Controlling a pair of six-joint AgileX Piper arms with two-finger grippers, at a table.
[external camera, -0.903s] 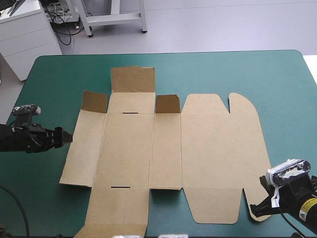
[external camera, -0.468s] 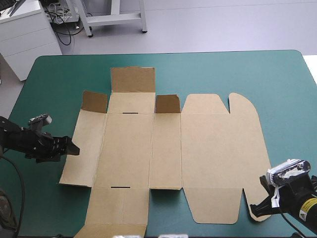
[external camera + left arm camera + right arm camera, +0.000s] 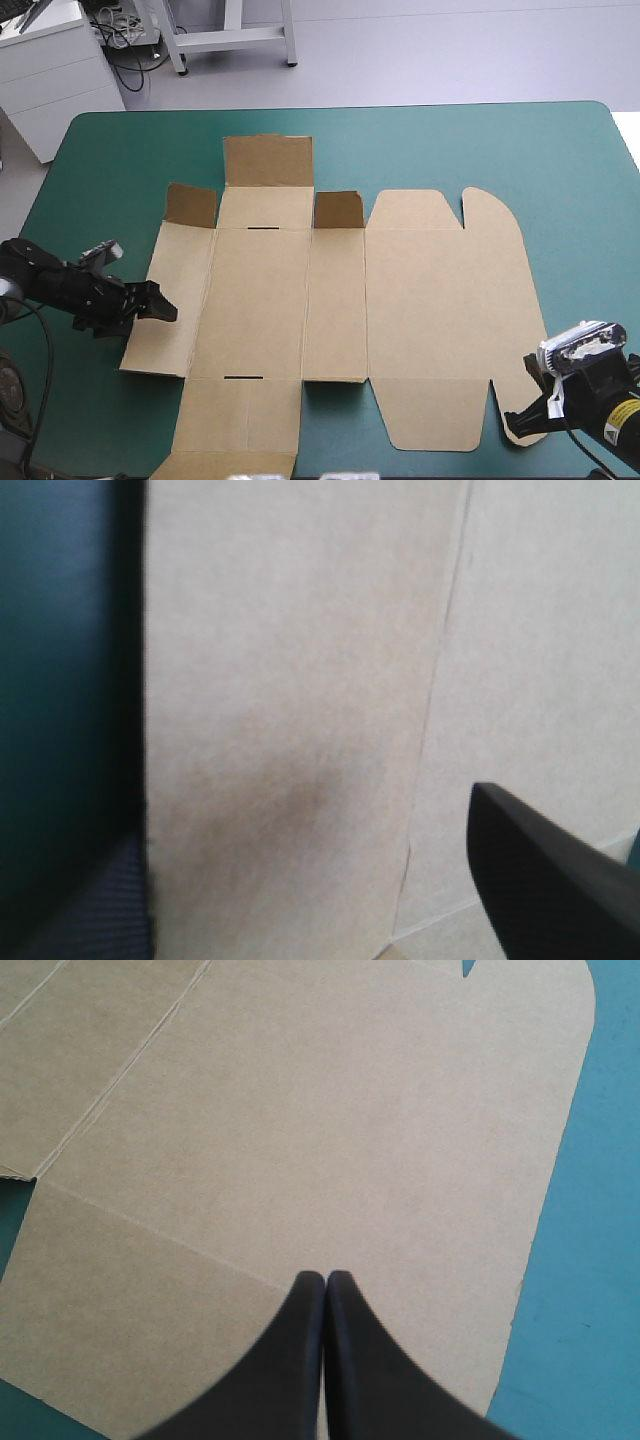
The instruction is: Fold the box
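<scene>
The brown box (image 3: 400, 300) lies flat and unfolded in the middle of the teal-green table; only two small far flaps (image 3: 338, 210) stand up a little. My left gripper (image 3: 160, 305) is at the outer edge of the box's left panel, low over the table. In the left wrist view the left gripper (image 3: 305, 825) is open, one finger (image 3: 540, 870) over the box (image 3: 300, 630), the other at the panel's edge. My right gripper (image 3: 515, 418) is at the box's near right corner tab. There the right gripper (image 3: 325, 1275) is shut, its tip over the box (image 3: 300, 1110).
The teal-green cover (image 3: 450, 140) shows bare along the far side and on the right beyond the box. The box's near flap (image 3: 235, 425) reaches down to the table's near edge.
My left arm has swung toward the near side and in to the right, so its fingers now reach the left panel's edge. The right arm and the box have not moved.
</scene>
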